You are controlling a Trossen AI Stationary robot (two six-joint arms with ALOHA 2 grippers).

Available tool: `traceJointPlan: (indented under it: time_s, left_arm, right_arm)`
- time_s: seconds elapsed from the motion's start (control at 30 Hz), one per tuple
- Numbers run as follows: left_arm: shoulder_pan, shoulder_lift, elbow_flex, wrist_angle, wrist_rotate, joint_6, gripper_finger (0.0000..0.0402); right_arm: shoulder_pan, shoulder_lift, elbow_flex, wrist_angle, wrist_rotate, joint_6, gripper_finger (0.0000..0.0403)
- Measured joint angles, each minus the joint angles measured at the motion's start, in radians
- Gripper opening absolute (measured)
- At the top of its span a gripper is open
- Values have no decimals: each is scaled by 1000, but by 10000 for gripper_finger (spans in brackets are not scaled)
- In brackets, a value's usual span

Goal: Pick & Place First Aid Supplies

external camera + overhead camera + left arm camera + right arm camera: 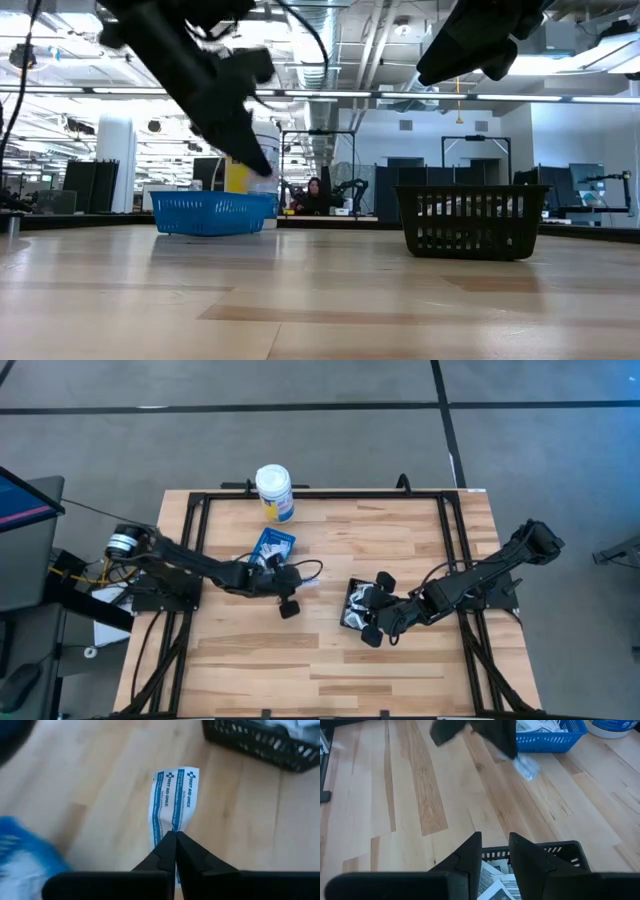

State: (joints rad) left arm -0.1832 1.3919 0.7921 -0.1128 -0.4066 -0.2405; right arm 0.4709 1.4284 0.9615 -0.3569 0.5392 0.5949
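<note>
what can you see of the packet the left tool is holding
The packet is a narrow, flat white paper strip with blue bands and repeated "first aid only" print. It looks thin and slightly creased. The left tool is shut on one end, its two dark fingers pinched together, so the strip sticks out past them above the wooden table, between the blue tray and the black tray. Nothing else touches it.
</note>
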Motion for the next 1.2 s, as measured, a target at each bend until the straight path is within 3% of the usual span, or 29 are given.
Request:
traceJointPlan:
  time_s: [0.2, 0.3, 0.4, 0.5, 0.6, 0.7, 1.0, 1.2]
  left_arm:
    - [-25, -146, -33, -145, -251, -88, 6]
    - [11, -229, -77, -222, -304, -178, 8]
    - [61, -301, -143, -234, -295, -216, 19]
    - [117, -343, -199, -234, -209, -221, 35]
    - [161, -357, -224, -230, -142, -222, 55]
    - [179, -357, -230, -226, -139, -222, 75]
    - [132, -427, -230, -143, -134, -215, 86]
    - [88, -529, -230, -144, -43, -196, 87]
  right_arm:
    - [0, 0, 0, 1, 5, 0, 92]
    - [0, 0, 0, -1, 6, 0, 92]
    - [0, 0, 0, -1, 7, 0, 92]
    - [0, 0, 0, -1, 8, 0, 92]
    - [0, 0, 0, -1, 8, 0, 92]
    - [0, 0, 0, -1, 8, 0, 92]
    - [-1, 0, 0, -2, 3, -2, 92]
    - [-3, 0, 0, -1, 5, -2, 92]
